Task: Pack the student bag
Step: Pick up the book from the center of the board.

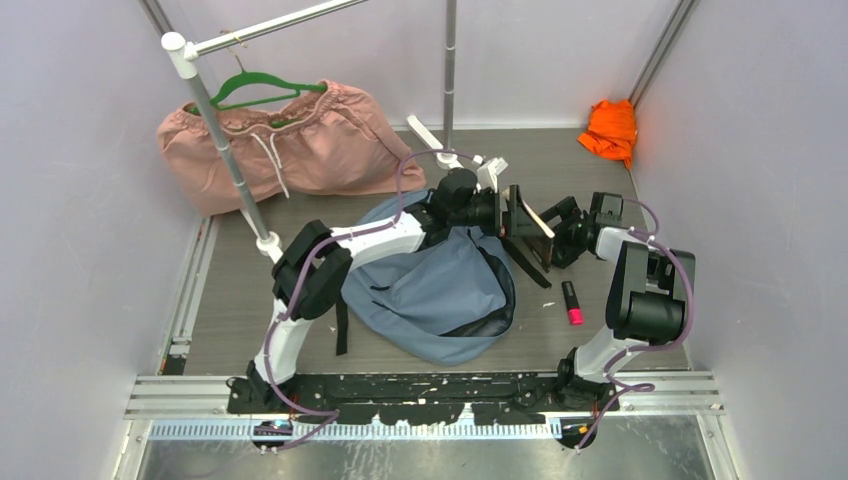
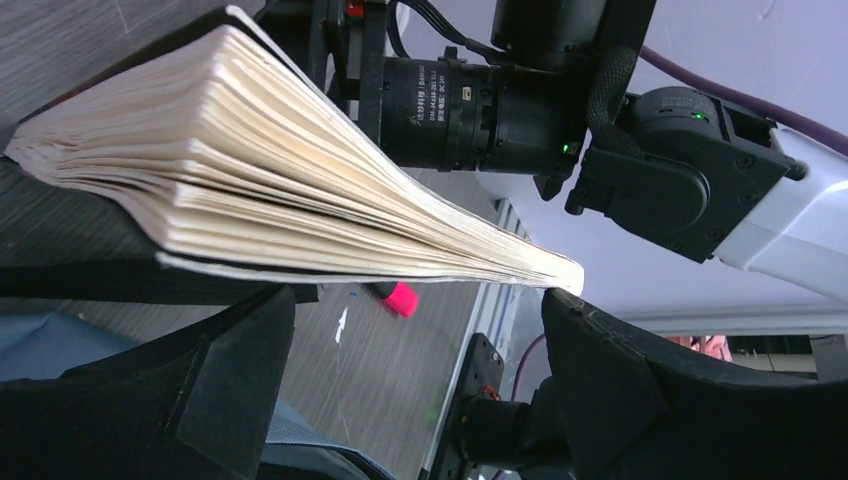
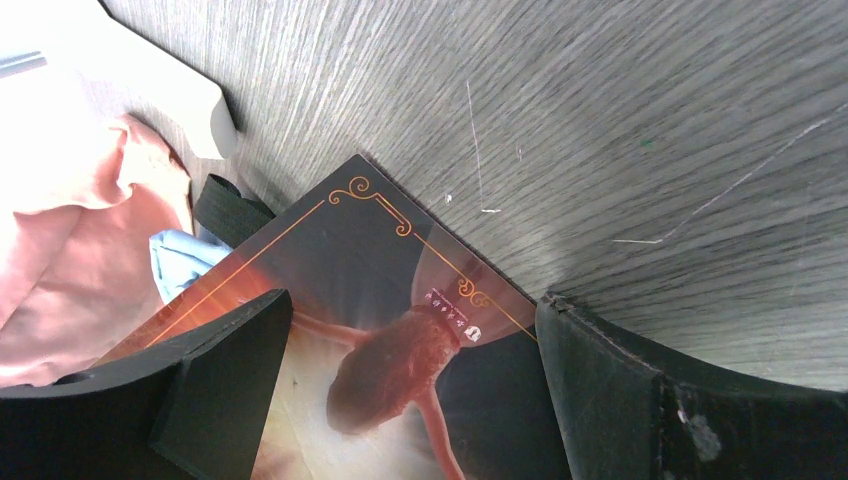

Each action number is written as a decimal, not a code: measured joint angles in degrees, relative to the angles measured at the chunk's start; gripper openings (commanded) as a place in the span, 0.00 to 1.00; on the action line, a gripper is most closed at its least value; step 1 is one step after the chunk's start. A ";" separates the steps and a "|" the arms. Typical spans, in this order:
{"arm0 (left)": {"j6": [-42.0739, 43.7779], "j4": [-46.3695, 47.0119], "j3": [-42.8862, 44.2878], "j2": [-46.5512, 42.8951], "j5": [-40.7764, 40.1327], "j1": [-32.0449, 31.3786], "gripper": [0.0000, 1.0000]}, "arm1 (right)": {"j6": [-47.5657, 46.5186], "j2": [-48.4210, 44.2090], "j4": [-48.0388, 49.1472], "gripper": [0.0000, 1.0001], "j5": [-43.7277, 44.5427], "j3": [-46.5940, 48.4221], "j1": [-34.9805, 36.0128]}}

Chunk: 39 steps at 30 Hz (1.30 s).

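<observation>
- The student bag lies slumped on the table just ahead of the two arm bases. It is dusty blue, and a black strap trails off its near-left side.
- The left arm stretches across the top of the bag, and the left gripper hangs past the bag's far-right edge.
- Its fingers are spread wide with nothing between them. A book fans its cream pages just beyond the tips.
- The book stands up off the table, right of the bag, between the two grippers.
- The right gripper faces the bag from the book's other side.
- Its fingers are wide apart too, with the dark, gold-trimmed cover lying between them. They do not bite on it.
- A pink marker lies on the table just right of the bag.
- Beyond the bag a pink garment hangs on a green hanger — and an orange cloth sits far right of it.
</observation>
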 measured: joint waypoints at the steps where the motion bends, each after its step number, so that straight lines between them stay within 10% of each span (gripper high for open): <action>1: -0.09 -0.31 0.00 -0.20 -0.74 0.00 0.94 | 0.00 0.00 -0.02 0.98 0.02 0.00 0.00; 27: 0.57 -11.56 2.01 -3.76 -8.22 -0.33 0.79 | 0.17 0.00 -0.20 0.98 0.20 0.11 0.28; 39: 4.68 -23.45 3.50 -3.76 -14.43 -0.59 0.04 | 0.81 -0.24 -0.13 0.98 1.25 0.11 0.68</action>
